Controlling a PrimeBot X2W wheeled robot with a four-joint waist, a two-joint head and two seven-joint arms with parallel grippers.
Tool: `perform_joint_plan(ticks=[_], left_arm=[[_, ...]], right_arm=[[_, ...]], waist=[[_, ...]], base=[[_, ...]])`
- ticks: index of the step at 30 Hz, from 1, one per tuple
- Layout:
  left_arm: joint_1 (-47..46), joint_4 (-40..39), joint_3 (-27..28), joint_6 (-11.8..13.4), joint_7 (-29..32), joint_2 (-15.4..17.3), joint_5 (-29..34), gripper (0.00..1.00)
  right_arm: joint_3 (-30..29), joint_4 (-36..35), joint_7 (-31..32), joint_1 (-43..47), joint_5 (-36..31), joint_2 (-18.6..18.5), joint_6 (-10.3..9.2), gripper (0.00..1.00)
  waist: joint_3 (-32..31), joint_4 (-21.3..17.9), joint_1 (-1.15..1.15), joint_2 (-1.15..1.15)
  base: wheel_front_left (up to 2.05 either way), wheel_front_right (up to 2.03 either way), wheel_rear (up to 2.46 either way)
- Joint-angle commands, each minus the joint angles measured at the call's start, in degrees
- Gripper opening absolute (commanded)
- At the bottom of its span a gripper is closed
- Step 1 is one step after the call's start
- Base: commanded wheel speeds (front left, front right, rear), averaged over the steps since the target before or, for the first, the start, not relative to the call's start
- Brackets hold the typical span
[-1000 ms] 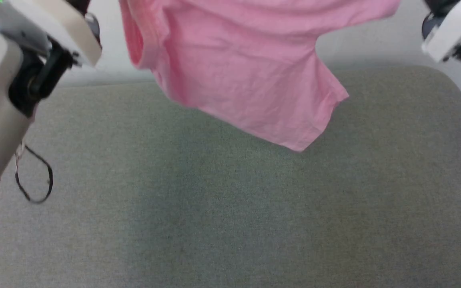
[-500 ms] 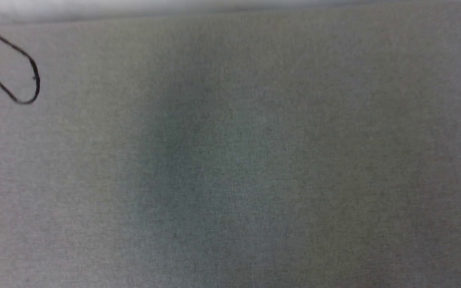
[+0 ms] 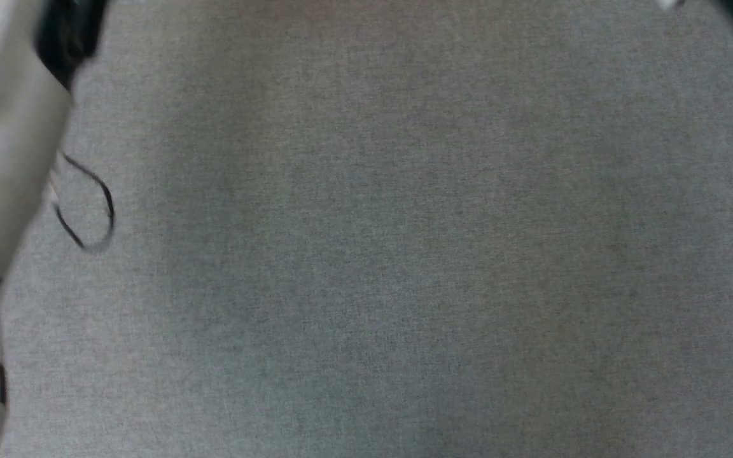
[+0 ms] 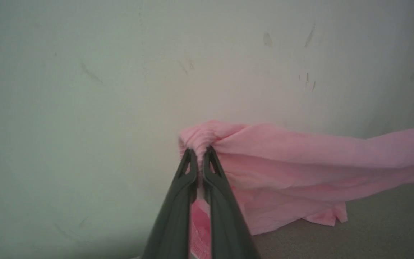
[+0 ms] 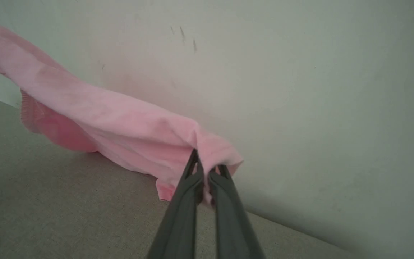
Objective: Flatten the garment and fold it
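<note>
The garment (image 4: 300, 158) hangs in the air as a light-pink band stretched between the two tools, in front of a pale scuffed wall (image 4: 120, 72). The left tool (image 4: 199, 153) has its two dark fingers pressed together on a bunched corner of the cloth, and the right tool (image 5: 207, 167) is clamped in the same way on the opposite bunched end. A second ago the head view had the pink cloth draped across its top with the wall behind it. The camera has tipped since then, half a second ago looking at grey cloth with a cable loop at the upper left, and now it looks down at the grey worktop (image 3: 404, 254) from a shifted angle. In it, the pale left forearm (image 3: 4, 140) stands along the left edge, and the thin black cable loop (image 3: 90, 210) hangs just beside it. In the left wrist view the lower corner of the cloth hangs low toward the worktop, and whether it touches cannot be told. In the right wrist view the sagging lower edge hangs over the far part of the worktop, near the line where it meets the wall. The upper edge runs taut from one grip to the other. Toward the robot, the worktop spreads wide and flat on both sides of the hanging cloth
</note>
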Motion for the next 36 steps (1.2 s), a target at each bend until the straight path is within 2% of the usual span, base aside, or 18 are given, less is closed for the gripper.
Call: perform_joint_plan(ticks=[1, 5, 10, 15, 20, 28, 36], left_arm=[[1.40, 0.14, 0.09, 0.12, -0.50, -0.22, -0.30, 0.00], [9.76, -0.50, 1.40, 0.45, -1.30, -0.21, -1.02, 0.00], [23.78, -8.50, 6.62, 3.12, -1.43, 1.30, 1.40, 0.00], [41.33, -16.64, 10.01, 5.73, -1.44, 1.81, 3.58, 0.00], [55.85, -22.05, 11.00, 7.77, -1.45, 2.53, 4.27, 0.00], [70.54, -28.91, 10.00, 10.82, -1.34, 4.12, 3.81, 0.00], [78.20, -34.10, 7.35, 12.91, 0.55, 7.65, 4.52, 0.00]], right_arm=[[0.10, 0.22, -0.65, 0.91, -0.31, -0.09, -0.06, 0.00], [3.41, 0.22, -2.68, 6.81, -0.49, -0.27, -0.06, 0.00], [7.79, -2.96, -4.90, 15.32, -0.12, -2.46, -0.06, 0.00], [11.56, -8.32, -5.31, 25.43, 0.75, -6.26, -0.06, 0.00], [12.01, -13.43, -4.43, 35.59, 1.50, -10.10, -0.06, 0.00], [8.26, -23.70, -0.07, 53.26, 0.57, -14.94, -0.06, 0.00], [-3.23, -33.31, 4.87, 69.63, -2.93, -15.08, -0.06, 0.00]], waist=[[-0.38, -0.15, -0.02, 0.00], [-3.12, -0.22, -0.02, 0.00], [-8.26, 0.15, -0.02, 0.00], [-14.37, 0.38, -0.02, 0.00], [-19.90, 0.51, -0.02, 0.00], [-24.82, 1.16, -0.02, 0.00], [-25.34, 2.37, -0.02, 0.00]], base=[[0.00, 0.00, 0.00], [0.00, 0.00, 0.00], [0.00, 0.00, 0.00], [0.00, 0.00, 0.00], [0.00, 0.00, 0.00], [0.00, 0.00, 0.00], [0.00, 0.00, 0.00]])
